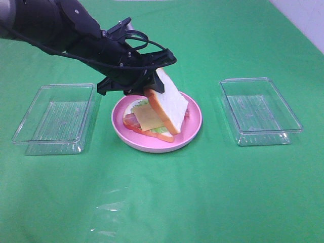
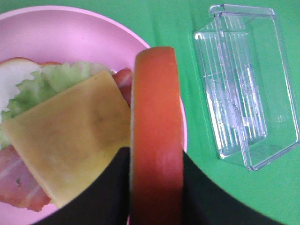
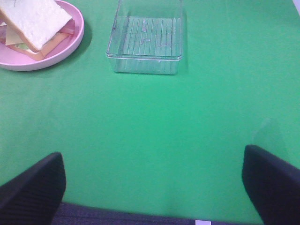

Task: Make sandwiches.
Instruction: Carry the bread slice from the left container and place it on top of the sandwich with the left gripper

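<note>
The left claw (image 1: 152,86) pinches the top bread slice (image 1: 169,104) by its crust, tilted over the pink plate (image 1: 195,124). Under it lie bread, lettuce (image 2: 61,77), bacon (image 2: 18,180) and cheese (image 2: 70,136), so the sandwich seems nearly finished; only the lid slice remains to be laid flat. The right claw (image 3: 152,180) stands spread over bare surface. Two clear trays (image 1: 55,119) (image 1: 258,109) sit well apart from the plate, leaving free room.
</note>
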Robot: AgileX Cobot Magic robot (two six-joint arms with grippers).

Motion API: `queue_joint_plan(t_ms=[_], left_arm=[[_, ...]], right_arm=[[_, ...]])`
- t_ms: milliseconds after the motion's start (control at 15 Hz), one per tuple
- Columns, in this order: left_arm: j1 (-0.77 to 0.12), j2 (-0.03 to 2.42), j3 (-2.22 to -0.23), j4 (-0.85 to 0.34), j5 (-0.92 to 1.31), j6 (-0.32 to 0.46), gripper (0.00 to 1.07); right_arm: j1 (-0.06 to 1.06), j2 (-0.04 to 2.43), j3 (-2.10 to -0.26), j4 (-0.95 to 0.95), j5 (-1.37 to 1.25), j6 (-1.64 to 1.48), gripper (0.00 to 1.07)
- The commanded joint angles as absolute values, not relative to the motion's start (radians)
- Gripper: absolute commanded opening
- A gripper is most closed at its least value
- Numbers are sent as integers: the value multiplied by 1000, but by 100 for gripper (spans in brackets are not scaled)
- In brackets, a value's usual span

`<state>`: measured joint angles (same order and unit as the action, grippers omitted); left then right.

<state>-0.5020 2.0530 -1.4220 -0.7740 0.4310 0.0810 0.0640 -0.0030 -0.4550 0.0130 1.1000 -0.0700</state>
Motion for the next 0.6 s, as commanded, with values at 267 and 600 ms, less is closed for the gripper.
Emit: queue_joint_plan(t_ms=[267,600], left_arm=[[-474,2057,-1428,-730,466,79,37],[-464,2068,-1448,-614,500,69,97]], right_arm=[[58,-36,-453,11,1097,-72,98],[58,-36,-453,11,1097,-72,98]])
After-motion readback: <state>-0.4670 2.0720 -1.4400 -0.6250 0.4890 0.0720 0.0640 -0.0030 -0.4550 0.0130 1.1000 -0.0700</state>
